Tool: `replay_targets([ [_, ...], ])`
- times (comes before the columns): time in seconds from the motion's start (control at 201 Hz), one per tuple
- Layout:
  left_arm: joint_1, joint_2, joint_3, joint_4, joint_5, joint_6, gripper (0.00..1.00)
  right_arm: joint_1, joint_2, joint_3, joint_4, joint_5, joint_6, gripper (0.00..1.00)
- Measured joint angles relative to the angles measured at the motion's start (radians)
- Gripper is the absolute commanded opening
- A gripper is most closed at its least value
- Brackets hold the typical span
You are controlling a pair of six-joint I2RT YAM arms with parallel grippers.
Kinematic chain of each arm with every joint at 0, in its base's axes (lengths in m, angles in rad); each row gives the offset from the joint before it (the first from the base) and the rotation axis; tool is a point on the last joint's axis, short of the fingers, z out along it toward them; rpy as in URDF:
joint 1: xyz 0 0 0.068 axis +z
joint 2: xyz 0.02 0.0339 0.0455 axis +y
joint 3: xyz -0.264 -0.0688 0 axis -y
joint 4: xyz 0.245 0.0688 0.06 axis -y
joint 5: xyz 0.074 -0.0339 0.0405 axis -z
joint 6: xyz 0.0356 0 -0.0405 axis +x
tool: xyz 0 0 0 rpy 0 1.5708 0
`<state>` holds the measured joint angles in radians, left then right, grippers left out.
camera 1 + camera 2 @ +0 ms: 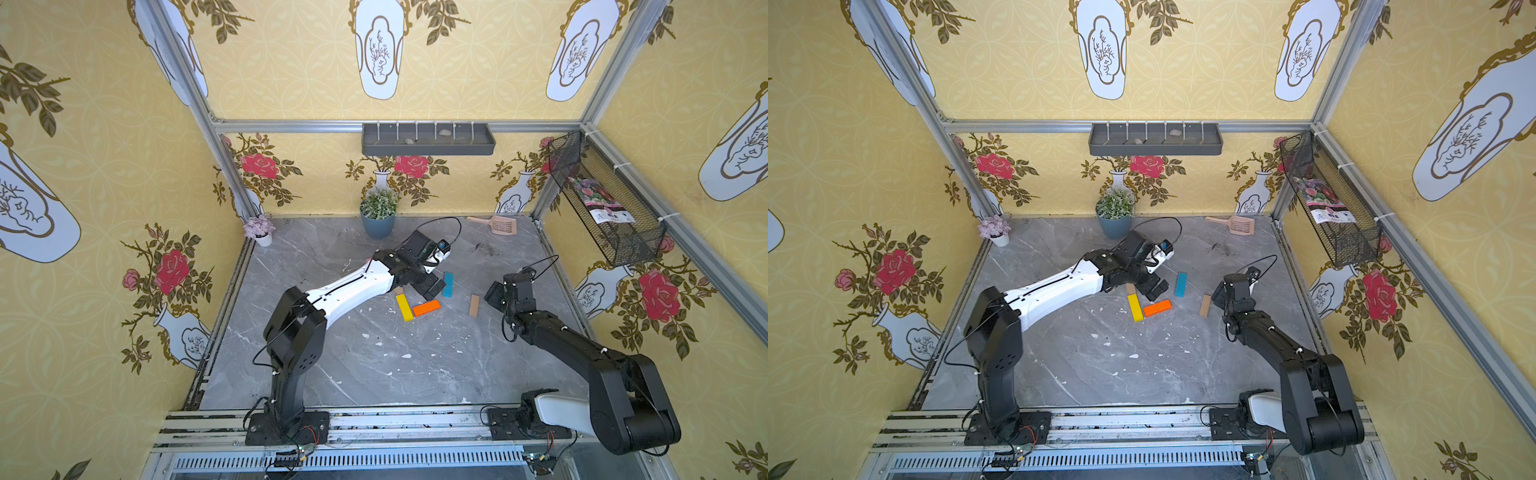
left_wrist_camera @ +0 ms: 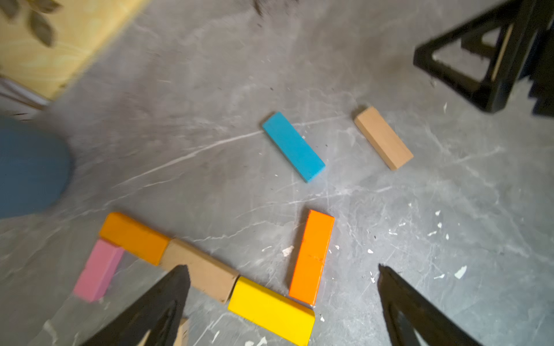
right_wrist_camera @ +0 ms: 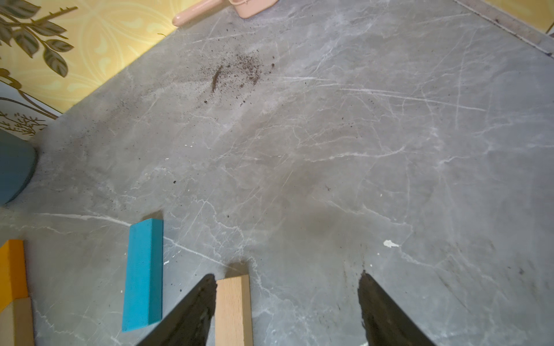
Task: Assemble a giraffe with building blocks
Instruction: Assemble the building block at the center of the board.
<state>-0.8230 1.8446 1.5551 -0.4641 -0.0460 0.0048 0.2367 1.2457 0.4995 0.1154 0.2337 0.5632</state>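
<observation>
Eight building blocks [image 2: 293,146] are showing in the left wrist view: pink block [image 2: 97,271], orange block [image 2: 132,236], tan block [image 2: 209,274] and yellow block [image 2: 271,310] are lying chained as the giraffe [image 2: 156,248], with a second orange block [image 2: 311,257] just beside the yellow end. In both top views, mid-frame, the left arm [image 1: 353,286] is covering most of that chain. Blue block [image 1: 448,284] and loose tan block [image 1: 473,305] are lying apart on the desk [image 1: 374,365], right of centre. Left tool [image 2: 281,266] is gaping wide, empty; right tool [image 3: 287,274] is standing open, gripping nothing.
</observation>
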Motion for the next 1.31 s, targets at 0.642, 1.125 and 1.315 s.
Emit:
replay_targets([
  [0.642,0.235,-0.509,-0.907,0.492,-0.501,-0.696,0.99,0.196,0.164,0.114,0.069,-0.562,-0.029,0.79],
  [1.125,0.236,-0.367,-0.833,0.543,-0.21,-0.765,0.99,0.217,0.333,0.146,0.075,-0.626,-0.005,0.79],
  [1.315,0.236,-0.351,-0.832,0.553,-0.188,-0.763,0.99,0.217,0.383,0.164,0.113,-0.651,-0.004,0.79],
])
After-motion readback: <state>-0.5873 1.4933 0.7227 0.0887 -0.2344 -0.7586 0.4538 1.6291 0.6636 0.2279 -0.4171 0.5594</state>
